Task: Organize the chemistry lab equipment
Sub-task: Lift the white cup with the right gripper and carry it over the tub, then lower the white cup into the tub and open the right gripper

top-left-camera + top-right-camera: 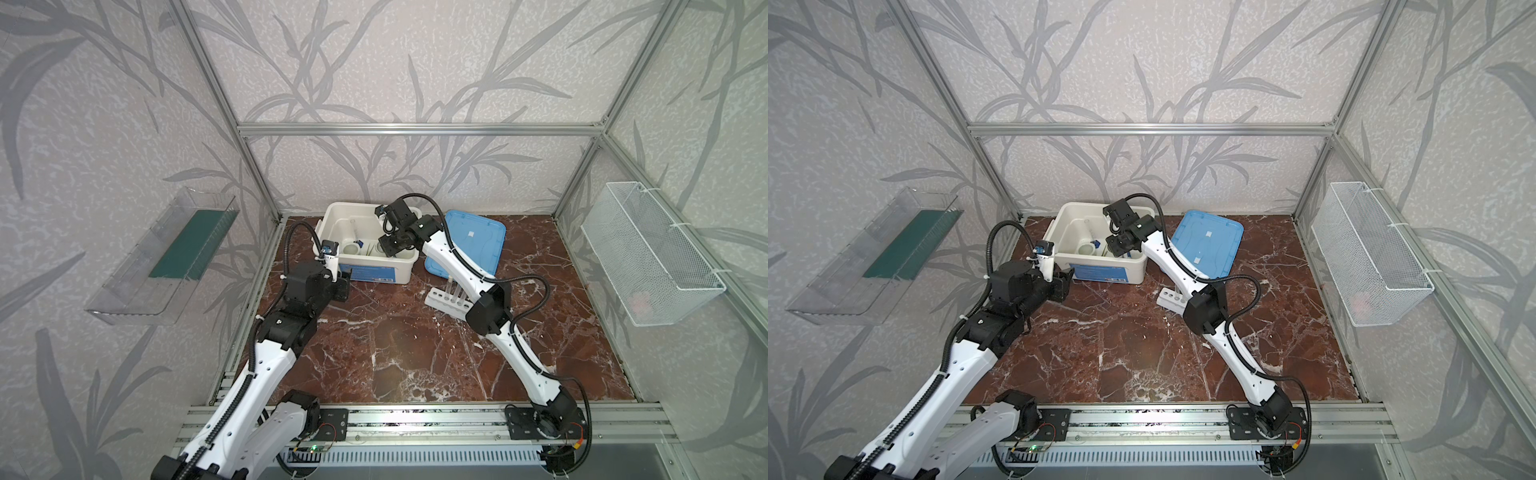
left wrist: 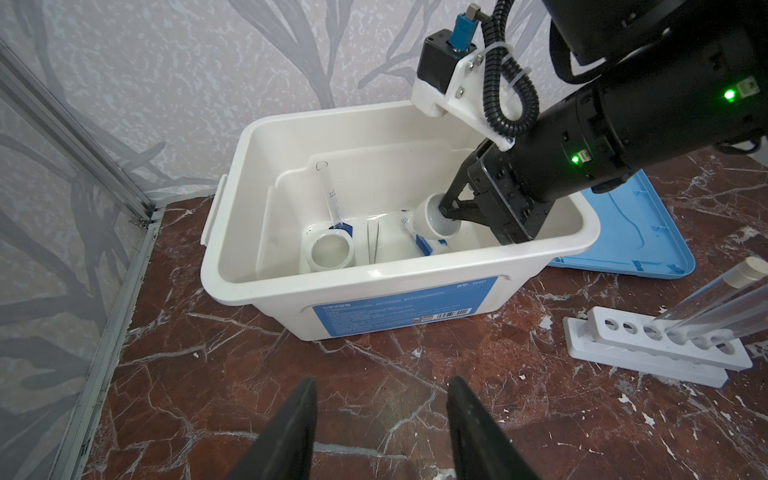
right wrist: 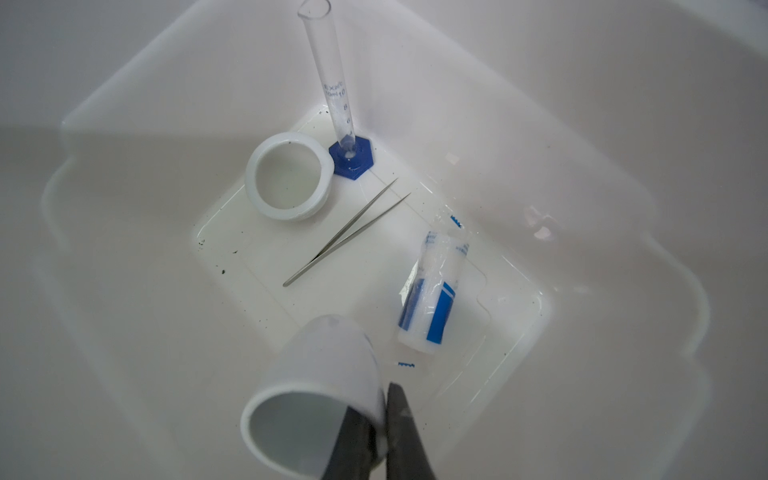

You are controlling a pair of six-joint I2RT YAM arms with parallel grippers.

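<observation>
The left gripper (image 2: 380, 424) hangs over the red marble worktop (image 2: 232, 374) just in front of the white bin (image 2: 374, 276), near its left end, with its jaws spread and nothing between them. Inside the bin, toward its left side, a white cup (image 3: 286, 176) stands upright on the floor. Just beside it, the clear cylinder (image 3: 336, 99) stands on its blue base against the bin's back wall. Near the middle of the bin floor the metal tweezers (image 3: 345, 232) lie flat, apart from the cup. Farther right the blue-labelled bottle (image 3: 432, 295) lies on its side. Over the bin's right part, the right gripper (image 3: 370, 397) pinches the rim of the second cup (image 3: 320, 374), one finger inside the mouth and the other outside the wall. This cup is tilted. Right of the bin, the blue lid (image 1: 473, 237) lies on the worktop. In front of the bin's right end sits the white rack (image 2: 648, 353), and clear test tubes (image 2: 706, 299) stand in its holes.
</observation>
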